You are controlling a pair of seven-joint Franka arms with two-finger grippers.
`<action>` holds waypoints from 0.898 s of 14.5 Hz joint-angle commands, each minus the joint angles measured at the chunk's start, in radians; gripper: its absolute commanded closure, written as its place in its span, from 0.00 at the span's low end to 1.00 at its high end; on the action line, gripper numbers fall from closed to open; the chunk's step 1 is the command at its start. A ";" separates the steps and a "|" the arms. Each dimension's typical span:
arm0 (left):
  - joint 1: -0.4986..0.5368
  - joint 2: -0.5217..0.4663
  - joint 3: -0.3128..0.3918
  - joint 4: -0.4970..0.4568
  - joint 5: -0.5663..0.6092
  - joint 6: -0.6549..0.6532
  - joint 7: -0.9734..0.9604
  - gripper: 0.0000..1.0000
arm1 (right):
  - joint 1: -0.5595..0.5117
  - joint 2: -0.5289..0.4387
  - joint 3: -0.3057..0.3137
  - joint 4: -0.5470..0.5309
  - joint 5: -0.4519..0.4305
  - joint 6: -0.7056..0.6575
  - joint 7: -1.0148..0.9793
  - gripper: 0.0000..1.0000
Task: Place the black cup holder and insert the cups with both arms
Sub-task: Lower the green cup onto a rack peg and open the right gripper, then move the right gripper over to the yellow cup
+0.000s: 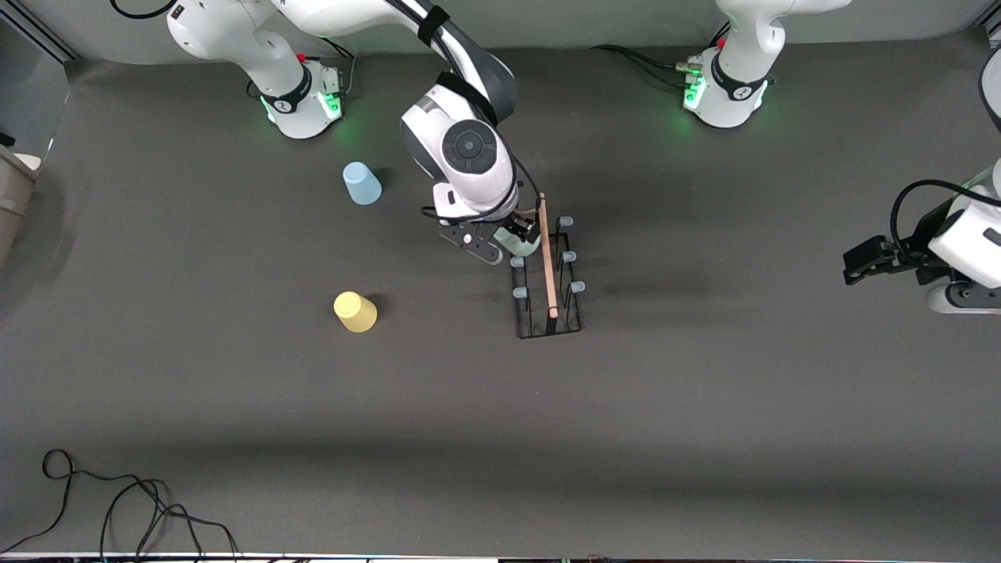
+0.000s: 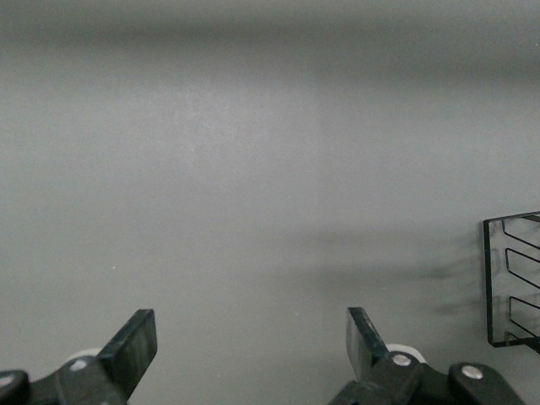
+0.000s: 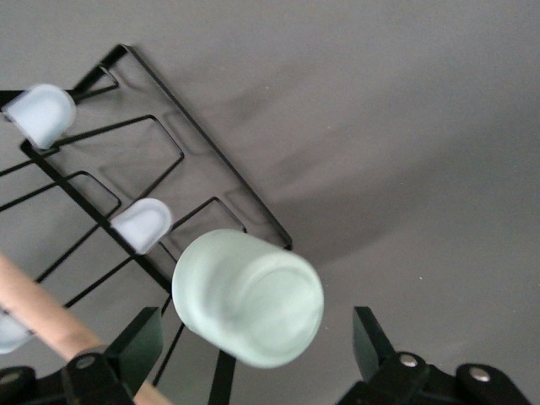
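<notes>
The black cup holder (image 1: 549, 274) stands mid-table, its wooden handle (image 1: 547, 258) on top. The pale grey-green cup (image 3: 249, 295) sits upside down on the peg at the rack's end nearest the robots, on the right arm's side; it also shows in the front view (image 1: 516, 244). My right gripper (image 3: 257, 346) is open around it, fingers apart from the cup's sides. The blue cup (image 1: 361, 183) and the yellow cup (image 1: 356, 311) stand upside down on the table toward the right arm's end. My left gripper (image 1: 860, 262) is open and empty, waiting over the left arm's end.
Bare pegs with pale tips (image 3: 142, 224) stand beside the cup. The left wrist view shows a corner of the rack (image 2: 510, 283) and the gripper (image 2: 253, 346) over bare table. Loose black cables (image 1: 117, 508) lie at the front edge near the right arm's end.
</notes>
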 commanded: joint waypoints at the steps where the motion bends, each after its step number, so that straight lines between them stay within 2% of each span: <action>1: 0.001 -0.005 0.004 0.045 -0.010 -0.055 0.006 0.00 | -0.006 -0.044 -0.019 0.044 -0.020 -0.075 0.008 0.00; 4: 0.001 -0.003 0.004 0.057 0.000 -0.053 0.015 0.00 | -0.040 -0.087 -0.074 0.100 -0.020 -0.247 -0.172 0.00; 8: -0.002 0.001 0.002 0.079 -0.007 -0.050 0.001 0.00 | -0.042 -0.142 -0.245 0.100 -0.020 -0.390 -0.540 0.00; 10: 0.000 0.001 0.002 0.076 -0.010 -0.053 0.003 0.00 | -0.042 -0.141 -0.334 0.078 -0.020 -0.402 -0.724 0.00; 13: 0.000 0.001 0.002 0.073 -0.010 -0.053 -0.004 0.00 | -0.040 -0.133 -0.431 0.016 -0.023 -0.358 -0.881 0.00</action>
